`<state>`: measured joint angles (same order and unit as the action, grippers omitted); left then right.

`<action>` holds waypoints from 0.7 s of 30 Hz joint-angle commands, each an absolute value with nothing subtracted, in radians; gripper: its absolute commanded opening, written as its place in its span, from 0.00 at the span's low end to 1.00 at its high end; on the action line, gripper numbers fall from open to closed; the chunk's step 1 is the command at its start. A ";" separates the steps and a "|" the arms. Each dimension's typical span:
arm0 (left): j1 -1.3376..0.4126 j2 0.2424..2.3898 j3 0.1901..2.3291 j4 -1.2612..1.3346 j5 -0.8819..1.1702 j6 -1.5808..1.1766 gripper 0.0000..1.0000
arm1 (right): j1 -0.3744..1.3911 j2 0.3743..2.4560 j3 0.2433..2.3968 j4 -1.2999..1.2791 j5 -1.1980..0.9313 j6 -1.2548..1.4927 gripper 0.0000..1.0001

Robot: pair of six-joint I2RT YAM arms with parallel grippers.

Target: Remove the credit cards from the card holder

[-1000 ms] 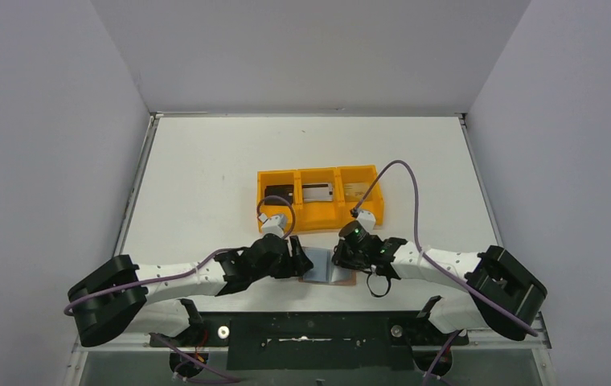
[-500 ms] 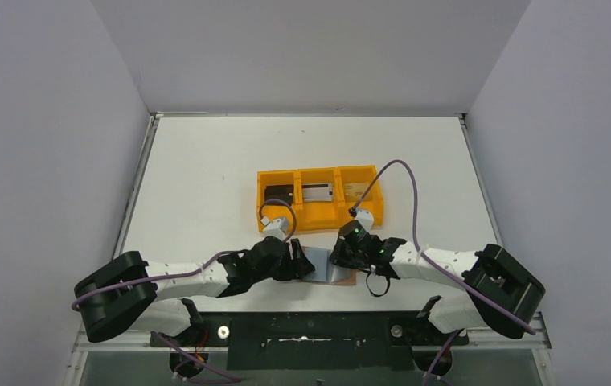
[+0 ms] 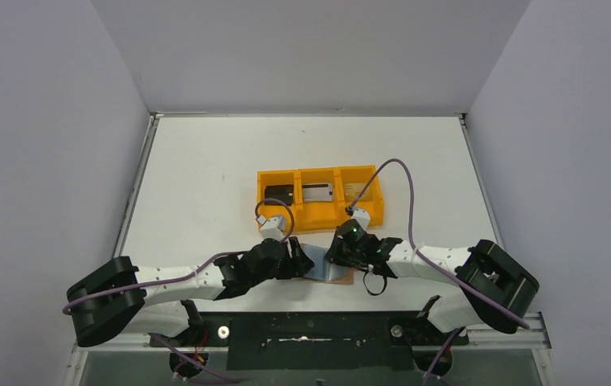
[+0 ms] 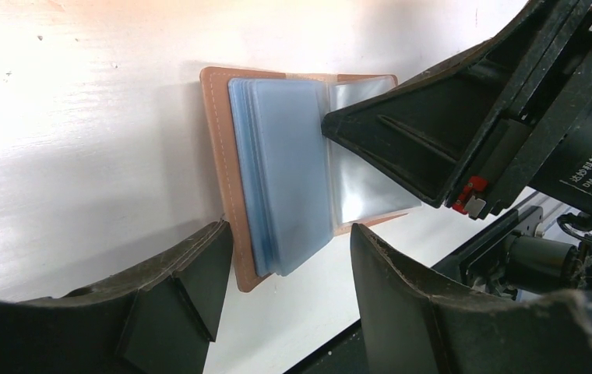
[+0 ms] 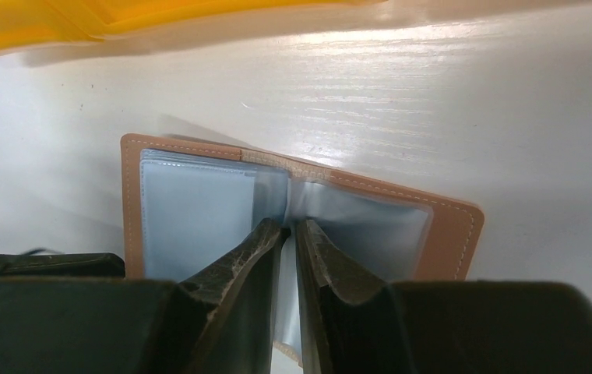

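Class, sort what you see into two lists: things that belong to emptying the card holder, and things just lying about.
Job: card holder, black card, silvery card, gold-tan card, left gripper, right gripper.
Lying about: orange tray, purple cables.

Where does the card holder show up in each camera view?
Top view: card holder low centre, just below the orange tray.
Left wrist: card holder at centre, lying open.
Right wrist: card holder centre-left, open, brown rim showing.
Shared landmark: the right claw, tips at the holder's middle fold.
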<state>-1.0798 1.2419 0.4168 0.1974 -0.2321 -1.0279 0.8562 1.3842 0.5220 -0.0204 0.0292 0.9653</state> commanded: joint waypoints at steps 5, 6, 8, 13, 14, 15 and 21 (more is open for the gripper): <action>-1.114 1.281 0.536 0.116 -0.320 -1.036 0.56 | 0.865 1.424 0.482 -0.061 0.026 0.986 0.17; -1.119 1.282 0.552 0.063 -0.360 -1.067 0.56 | 0.865 1.423 0.482 -0.063 0.029 0.987 0.17; -1.123 1.279 0.578 -0.016 -0.409 -1.092 0.58 | 0.864 1.419 0.478 -0.063 0.032 0.990 0.17; -1.127 1.259 0.591 -0.017 -0.408 -1.058 0.60 | 0.865 1.409 0.471 -0.061 0.035 0.997 0.17; -1.127 1.257 0.585 0.016 -0.384 -1.042 0.60 | 0.865 1.406 0.470 -0.060 0.036 0.999 0.17; -1.127 1.259 0.577 0.063 -0.355 -1.024 0.60 | 0.864 1.403 0.468 -0.059 0.038 1.001 0.17; -1.127 1.337 0.559 0.234 -0.201 -1.000 0.57 | 0.861 1.377 0.452 -0.053 0.049 1.018 0.17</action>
<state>-1.1233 1.2934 0.5514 0.0830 -0.2966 -1.0306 0.8562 1.3731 0.4980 0.0093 0.0349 1.0077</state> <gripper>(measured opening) 0.588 0.172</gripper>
